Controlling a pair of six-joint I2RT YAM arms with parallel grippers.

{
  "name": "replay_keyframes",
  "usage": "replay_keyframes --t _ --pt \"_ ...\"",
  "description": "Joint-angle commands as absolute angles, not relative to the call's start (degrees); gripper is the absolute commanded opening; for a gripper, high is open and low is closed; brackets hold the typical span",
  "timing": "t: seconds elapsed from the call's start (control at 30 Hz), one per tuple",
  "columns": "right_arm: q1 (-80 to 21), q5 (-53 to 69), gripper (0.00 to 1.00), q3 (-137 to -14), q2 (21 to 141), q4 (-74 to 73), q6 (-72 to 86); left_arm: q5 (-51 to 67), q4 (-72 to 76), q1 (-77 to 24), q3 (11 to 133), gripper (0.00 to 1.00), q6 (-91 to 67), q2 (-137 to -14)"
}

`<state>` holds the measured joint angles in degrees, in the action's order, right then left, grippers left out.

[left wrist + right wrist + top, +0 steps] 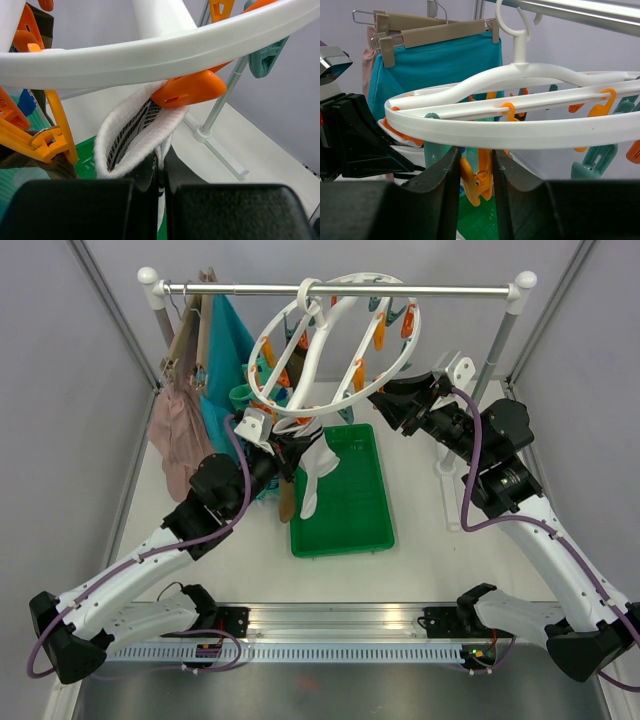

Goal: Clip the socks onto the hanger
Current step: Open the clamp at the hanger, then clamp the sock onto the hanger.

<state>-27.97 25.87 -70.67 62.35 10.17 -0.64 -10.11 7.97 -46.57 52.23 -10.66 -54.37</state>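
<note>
From above, the large round white plastic ring hanger (322, 345) hangs tilted from the metal rail (420, 288), above the green plastic tray (340, 545). The left gripper (285, 445) lifts the white fabric sock with black cuff stripes (318, 472) to the ring's near-left rim, and the sock's foot dangles by the tray's left edge. The right gripper (392, 400) stands at the near-right rim. In the left wrist view the left gripper is clenched on the sock just below its cuff, and the cuff's edge lies against the orange plastic peg (187, 90) under the ring; whether the peg's mouth bites the fabric I cannot tell. In the right wrist view the right gripper's jaws stand close on either side of a second orange peg (477, 182) below the rim; whether they press it I cannot tell. To do this step well, I judge, hold the sock taut until a peg plainly bites a full fold of cuff, steady the ring against swinging, and only then let go.
</note>
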Motion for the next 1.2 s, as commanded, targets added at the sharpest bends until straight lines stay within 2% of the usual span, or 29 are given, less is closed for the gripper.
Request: replay_keyframes --t 0.0,0.17,0.33,0.47,0.77,1.17 --pt "-27.86 27.95 0.3 -73.3 62.4 12.22 -0.18 -9.32 8.61 -45.97 54.84 0.02 -10.02 -53.18" --pt "-27.77 27.86 0.13 -73.74 62.67 11.51 2.28 -8.79 8.26 -45.97 55.2 0.02 -9.84 -53.17" --pt "-28.04 26.73 0.01 -75.23 63.19 8.79 6.58 -5.9 7.91 -45.88 55.02 0.02 -8.97 -52.47" --pt "-30.49 23.47 0.0 -74.62 62.75 7.13 7.03 -0.27 7.3 -45.88 54.41 0.02 -7.74 -51.51" --pt "-36.2 18.29 0.0 -74.36 63.81 4.75 7.65 21.43 7.03 -45.97 53.44 0.02 -4.92 -51.24" --pt "-38.85 18.81 0.0 -74.09 64.95 4.13 7.38 20.3 8.61 -46.05 57.12 0.02 -5.36 -56.86"
